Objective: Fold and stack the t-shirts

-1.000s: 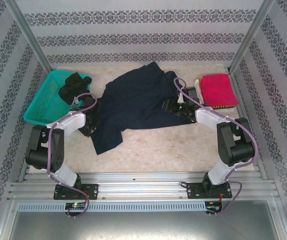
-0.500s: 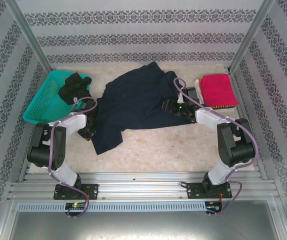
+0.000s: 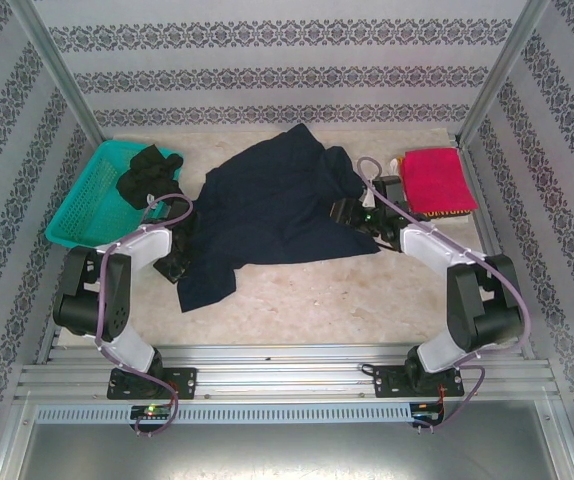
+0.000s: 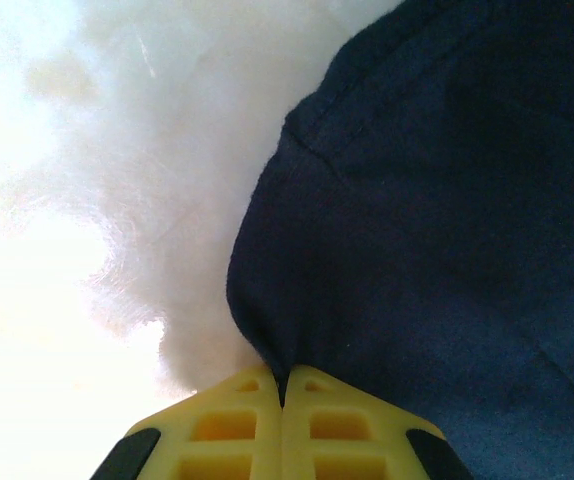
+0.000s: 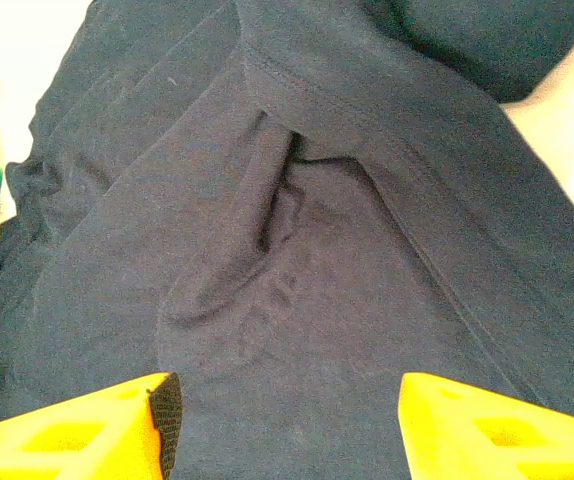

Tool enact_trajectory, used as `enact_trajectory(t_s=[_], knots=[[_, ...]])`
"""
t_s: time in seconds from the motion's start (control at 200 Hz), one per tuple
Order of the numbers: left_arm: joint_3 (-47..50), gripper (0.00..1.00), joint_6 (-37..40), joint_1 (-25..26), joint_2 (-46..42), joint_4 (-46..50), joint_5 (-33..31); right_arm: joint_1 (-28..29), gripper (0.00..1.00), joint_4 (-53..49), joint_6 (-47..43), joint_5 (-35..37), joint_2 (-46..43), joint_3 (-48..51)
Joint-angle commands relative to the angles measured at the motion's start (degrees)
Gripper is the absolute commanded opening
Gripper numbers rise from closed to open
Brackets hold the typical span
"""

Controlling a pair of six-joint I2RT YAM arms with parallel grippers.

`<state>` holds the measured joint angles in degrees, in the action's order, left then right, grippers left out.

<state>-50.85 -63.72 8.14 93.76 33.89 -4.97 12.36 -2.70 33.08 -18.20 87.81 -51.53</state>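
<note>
A large dark navy t-shirt [image 3: 267, 205] lies crumpled across the middle of the table. My left gripper [image 3: 179, 258] is shut on its left edge [image 4: 267, 340], the cloth pinched between the yellow fingers [image 4: 237, 420]. My right gripper [image 3: 355, 213] hovers open over the shirt's right side, its yellow fingertips [image 5: 97, 425] spread wide above the wrinkled navy cloth [image 5: 297, 250]. A folded pinkish-red t-shirt [image 3: 435, 178] rests at the back right on a darker folded piece. A black t-shirt [image 3: 147, 170] hangs over the rim of the basket.
A teal mesh basket [image 3: 92, 205] stands at the back left beside my left arm. Patterned walls and metal posts close in the table on three sides. Bare marbled tabletop [image 3: 307, 300] lies in front of the navy shirt.
The navy shirt has shifted left and spread, its lower left flap pulled toward the left arm. My right gripper has moved slightly toward the front and to the right, and the right arm's elbow swung outward.
</note>
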Motion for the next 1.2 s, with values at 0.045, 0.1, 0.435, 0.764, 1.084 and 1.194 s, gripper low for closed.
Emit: enact_trajectory(t_s=[0.045,0.1,0.435,0.764,1.084,1.194], knots=[[4.2,0.0,-1.7,-0.2,0.1,-9.7,4.2,-1.2,0.59,-3.4,-1.3,7.6,-5.7,3.4],[4.6,0.0,-1.8,-0.2,-2.4,-9.1,3.3,-1.1,0.58,-5.3,-3.1,11.4,-6.6,4.6],[5.2,0.0,-1.7,-0.2,-12.4,-5.9,0.5,-1.2,0.58,-7.7,-2.7,14.8,-2.9,7.9],[5.1,0.0,-0.8,-0.5,-12.7,-4.7,-1.5,3.7,0.56,-18.3,-12.7,27.0,3.8,-2.1],[5.4,0.0,-0.1,-3.3,-12.1,-5.9,0.0,5.5,0.59,-31.2,-22.8,26.5,14.4,-14.7],[5.7,0.0,-0.3,-3.5,-12.2,-6.4,0.3,5.4,0.58,-34.7,-25.7,28.4,16.9,-16.8]])
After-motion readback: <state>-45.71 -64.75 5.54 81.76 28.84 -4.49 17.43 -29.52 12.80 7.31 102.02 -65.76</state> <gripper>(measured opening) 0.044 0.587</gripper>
